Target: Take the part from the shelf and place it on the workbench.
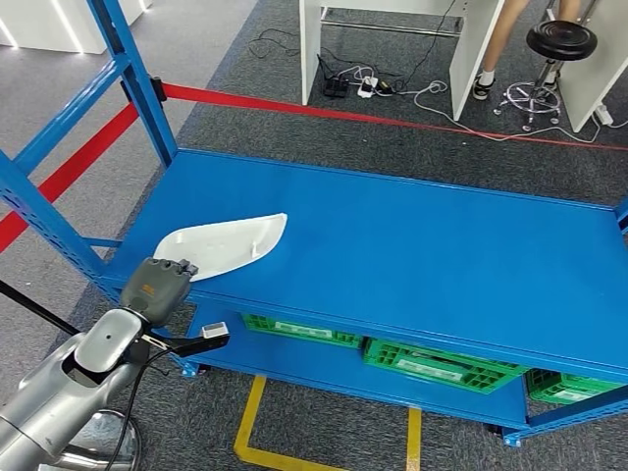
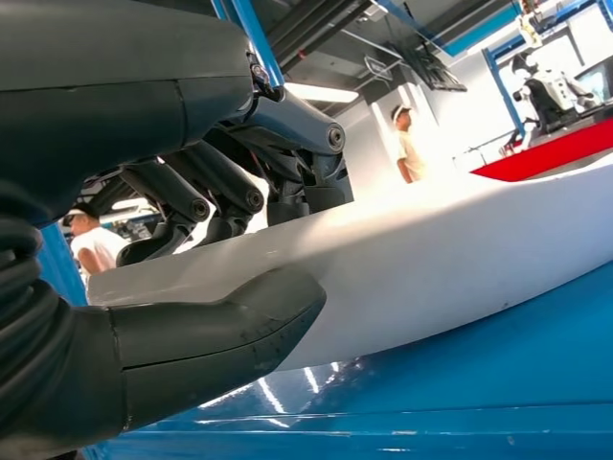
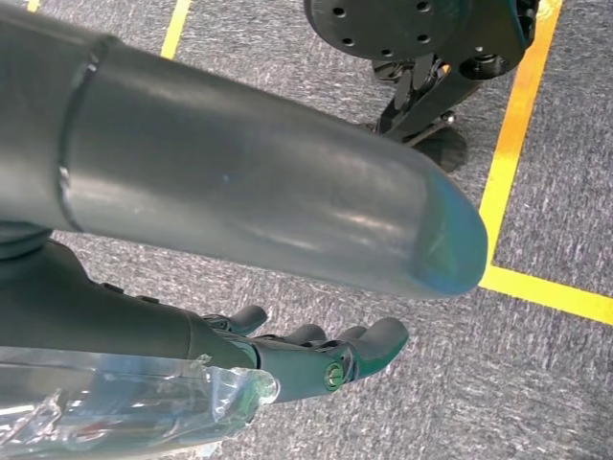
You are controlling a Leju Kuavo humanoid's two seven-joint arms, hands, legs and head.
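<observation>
Here the left hand (image 1: 159,282) grips the near end of the white part (image 1: 222,245), its thumb (image 2: 216,331) under the edge and its dark fingers (image 2: 216,196) curled over the top. The part lies flat on the blue shelf top (image 1: 415,255), close to its front left corner, with its pointed tip aimed toward the middle. The right hand (image 3: 318,359) hangs above grey carpet (image 3: 564,211) crossed by yellow tape lines (image 3: 506,163), fingers loosely extended and holding nothing. Below the blue top, a lower shelf carries green crates (image 1: 437,365); what they hold cannot be made out. A red barrier strap (image 1: 296,108) runs behind the rack. Beyond it stand white desks (image 1: 385,39), a black stool (image 1: 560,41), floor cables (image 1: 399,88) and a person's legs (image 1: 497,49).
</observation>
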